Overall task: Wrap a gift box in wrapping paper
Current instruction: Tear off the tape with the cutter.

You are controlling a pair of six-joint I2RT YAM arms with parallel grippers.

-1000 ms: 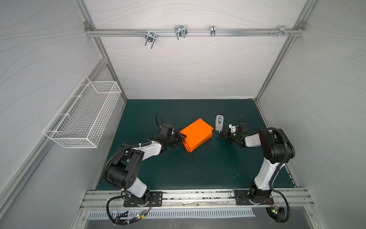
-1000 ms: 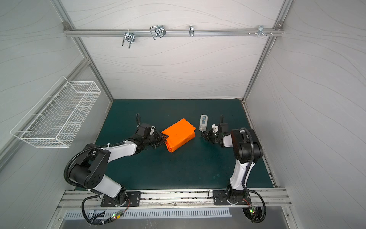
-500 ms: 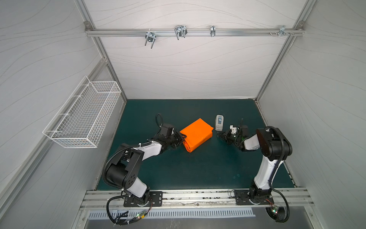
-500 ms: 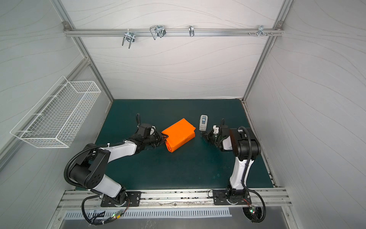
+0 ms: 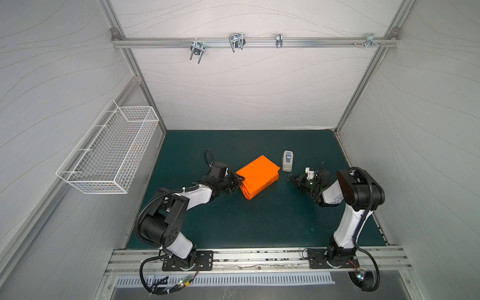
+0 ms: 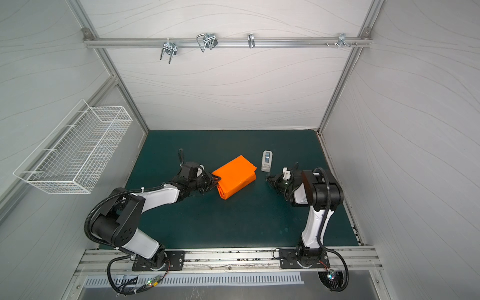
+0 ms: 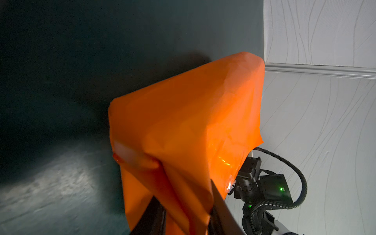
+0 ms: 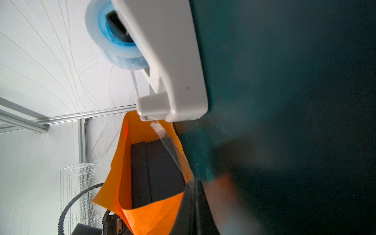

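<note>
My left claw grips the left end of the wrapping paper, which sleeves the gift box in the middle of the bench. My right claw, clenched to its right, pinches a tape strip running to the tape dispenser.

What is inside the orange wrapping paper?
In the right wrist view, a dark box shows through the open end of the wrapping paper. In both top views the paper covers it fully.
</note>
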